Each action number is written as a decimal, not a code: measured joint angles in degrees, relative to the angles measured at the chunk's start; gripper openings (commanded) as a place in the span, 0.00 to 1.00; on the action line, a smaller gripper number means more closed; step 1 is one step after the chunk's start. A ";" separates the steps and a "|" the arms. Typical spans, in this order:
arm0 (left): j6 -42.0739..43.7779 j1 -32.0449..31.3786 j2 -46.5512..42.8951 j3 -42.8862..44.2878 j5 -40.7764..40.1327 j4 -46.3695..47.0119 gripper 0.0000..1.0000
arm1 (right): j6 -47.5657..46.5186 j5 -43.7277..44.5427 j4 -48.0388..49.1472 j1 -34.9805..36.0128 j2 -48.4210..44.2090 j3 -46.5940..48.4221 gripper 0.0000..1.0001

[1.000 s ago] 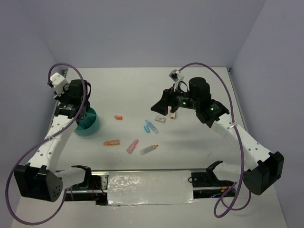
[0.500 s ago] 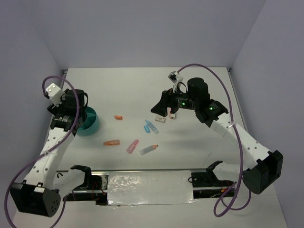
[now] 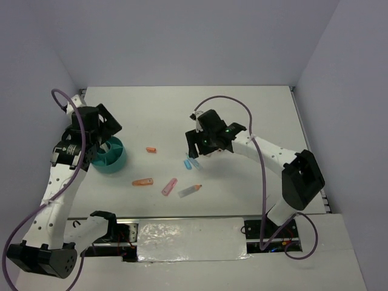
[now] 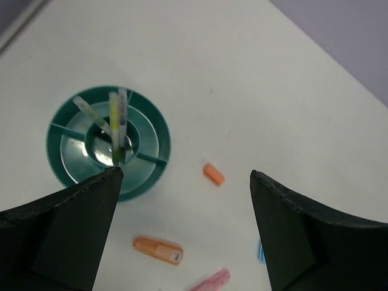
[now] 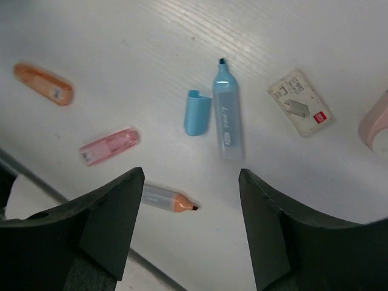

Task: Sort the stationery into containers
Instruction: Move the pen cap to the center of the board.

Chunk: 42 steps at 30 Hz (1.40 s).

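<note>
Left pincer hangs above the white worktop, its dark wedge-shaped fingers spread wide with nothing between them. Below it, to the left, sits the round teal plastic bowl, ringed with dividers; thin pens stand in its centre cell. Right of the bowl lie a short orange stub, an orange marker, a pink marker and a clear pen, its orange tip pointing right. The uncapped light-blue marker lies near-to-far, tip far, its cap just beside it. Right pincer gapes empty above them.
</note>
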 measured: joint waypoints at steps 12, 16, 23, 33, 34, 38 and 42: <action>4.15 -0.90 0.44 -0.31 15.98 -5.99 0.99 | -3.04 10.62 -2.64 1.55 10.99 0.61 0.56; 5.49 -1.36 0.48 -1.66 19.50 -6.16 0.99 | -3.65 11.39 -2.73 2.54 14.91 2.19 0.58; 7.04 -2.32 0.59 -1.68 22.58 -7.02 0.99 | -4.07 12.44 -2.80 3.37 18.47 4.00 0.58; 7.08 -3.21 0.59 -1.77 23.28 -8.39 0.99 | -2.29 13.88 -2.34 4.22 17.75 4.00 0.51; 7.06 -3.34 0.59 -1.95 23.37 -8.37 0.99 | -2.03 13.86 -2.25 4.66 17.44 4.02 0.47; 7.04 -3.82 0.59 -2.91 23.76 -8.50 0.99 | -0.55 13.66 -2.62 6.88 17.22 5.16 0.41; 7.04 -4.31 0.66 -2.93 24.26 -8.57 0.99 | 1.03 12.59 -2.43 8.07 17.38 6.95 0.48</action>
